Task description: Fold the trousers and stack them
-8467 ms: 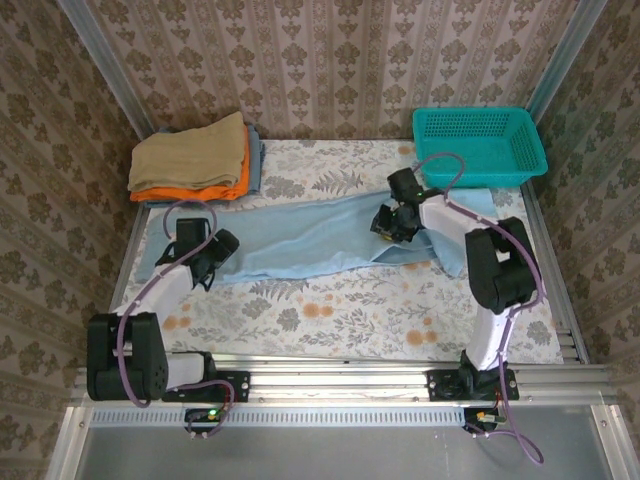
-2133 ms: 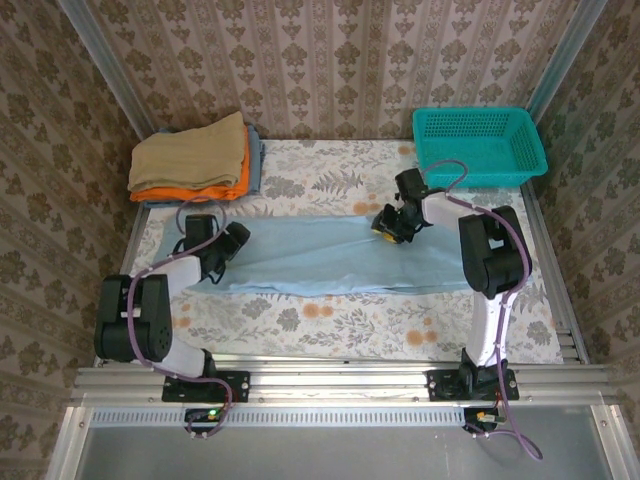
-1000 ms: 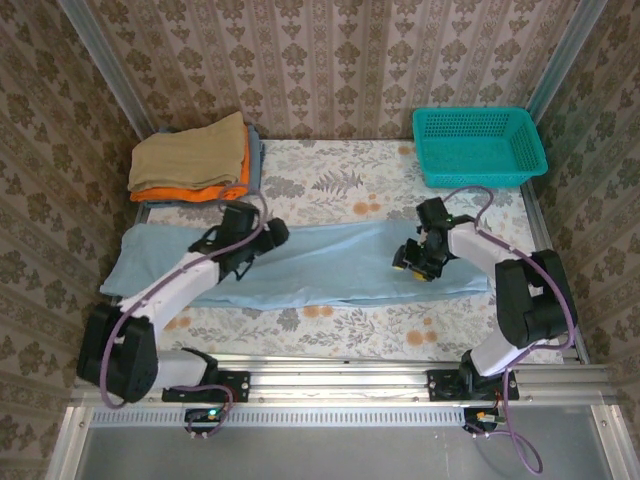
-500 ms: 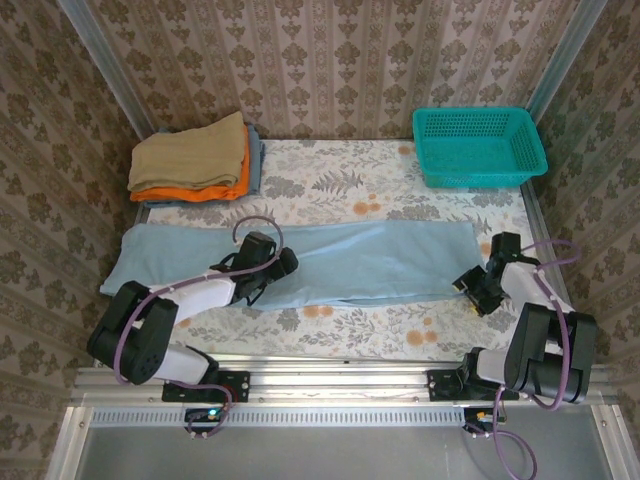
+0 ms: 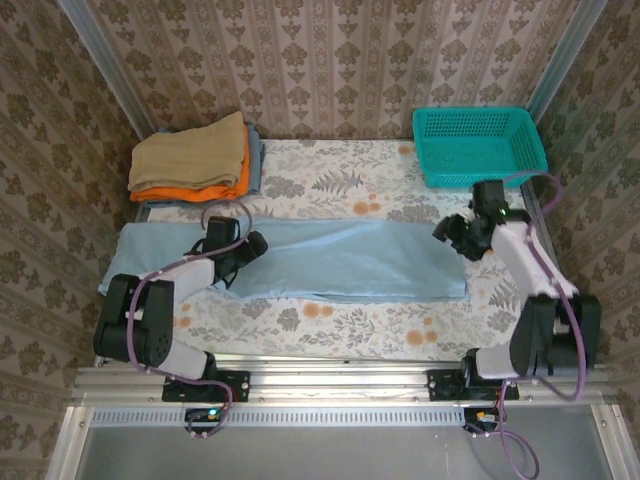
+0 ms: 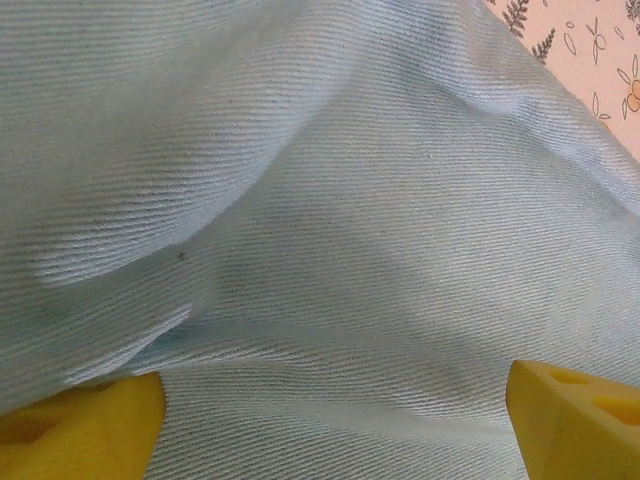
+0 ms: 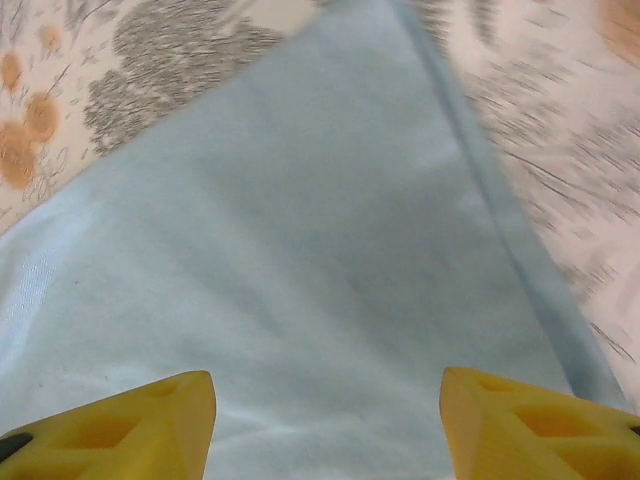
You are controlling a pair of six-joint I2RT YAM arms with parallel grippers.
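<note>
The pale sky-blue trousers (image 5: 340,262) lie flat in a long strip across the table, from its left edge to near the right arm. My left gripper (image 5: 240,252) hovers low over their left-middle part. In the left wrist view the left gripper (image 6: 330,430) stands open, its yellow fingertips (image 6: 70,430) wide apart with wrinkled cloth (image 6: 330,250) beneath. My right gripper (image 5: 453,234) is at the trousers' right end. In the right wrist view the right gripper (image 7: 330,425) is open over smooth cloth (image 7: 300,250), with nothing between its fingers (image 7: 540,425).
A teal basket (image 5: 475,178) stands at the back right, just behind the right gripper. At the back left a tan folded garment (image 5: 190,155) lies on an orange one (image 5: 215,188). The floral tablecloth (image 5: 340,190) shows behind and in front of the trousers.
The right gripper has swung from the near right edge back to the trousers' right end and opened wider. The left gripper has slid a little left and back over the cloth.
</note>
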